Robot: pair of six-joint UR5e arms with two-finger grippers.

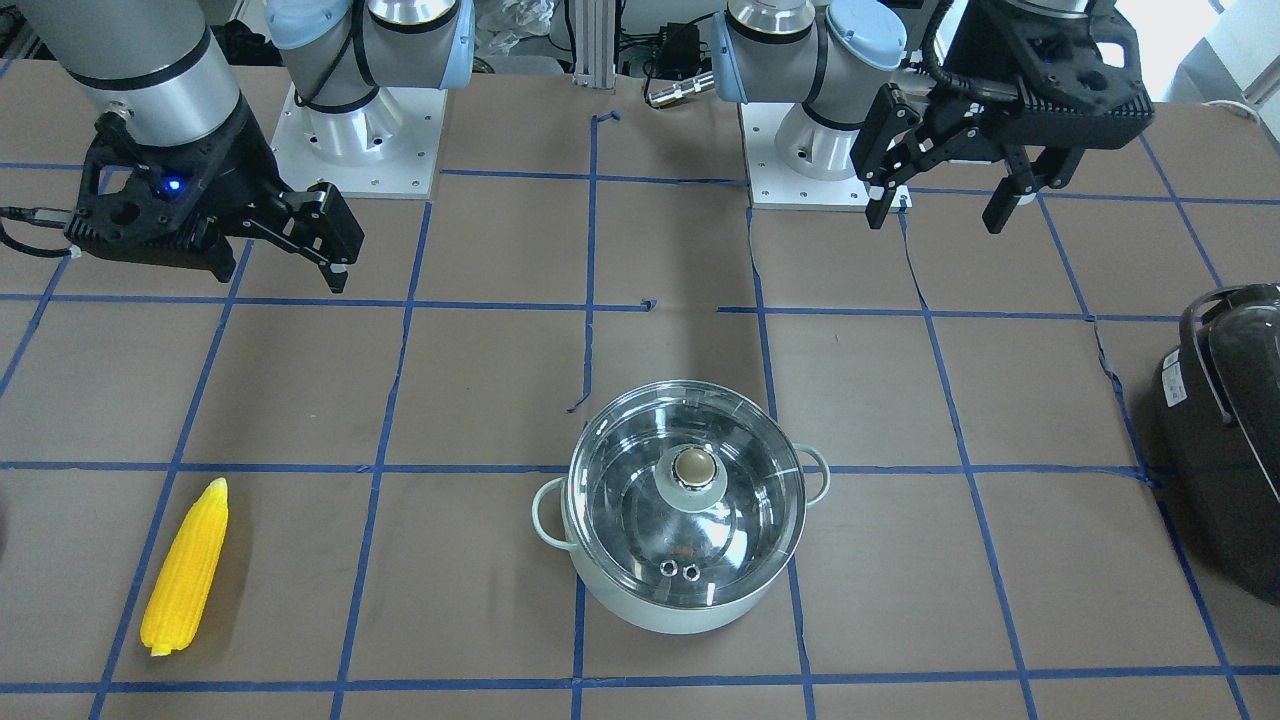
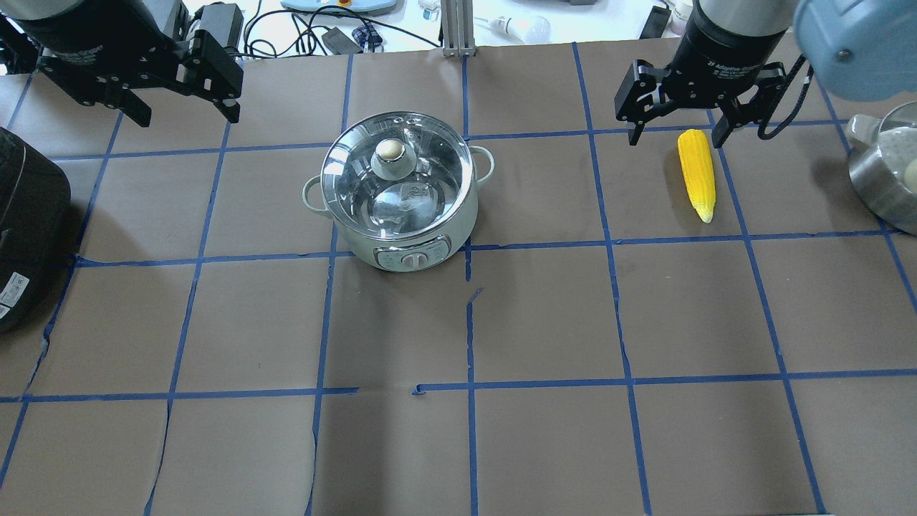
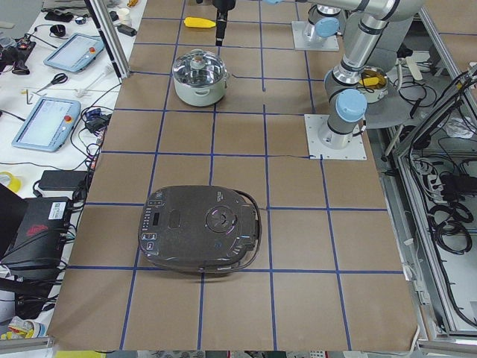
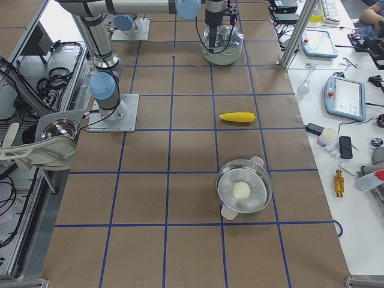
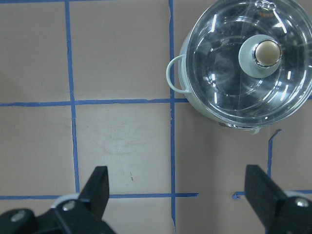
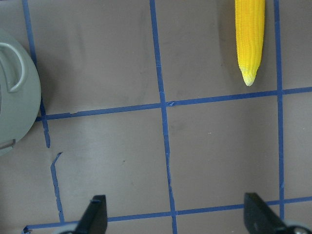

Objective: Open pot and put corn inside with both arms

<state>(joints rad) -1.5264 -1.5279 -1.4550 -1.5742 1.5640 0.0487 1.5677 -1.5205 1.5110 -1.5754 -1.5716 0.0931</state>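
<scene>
The mint-green pot (image 2: 430,233) stands mid-table with its glass lid (image 2: 423,161) and metal knob (image 2: 390,150) on; it also shows in the front view (image 1: 685,605) and the left wrist view (image 5: 195,105). The yellow corn (image 2: 696,174) lies flat to the pot's right and shows in the front view (image 1: 187,567) and the right wrist view (image 6: 249,34). My left gripper (image 2: 186,115) is open and empty, high up and left of the pot (image 1: 938,215). My right gripper (image 2: 676,137) is open and empty high up, off to the side of the corn.
A large black appliance (image 2: 25,229) sits at the table's left edge. A steel pot (image 2: 885,186) with a pale object inside stands at the right edge. Blue tape lines grid the brown table (image 2: 544,315).
</scene>
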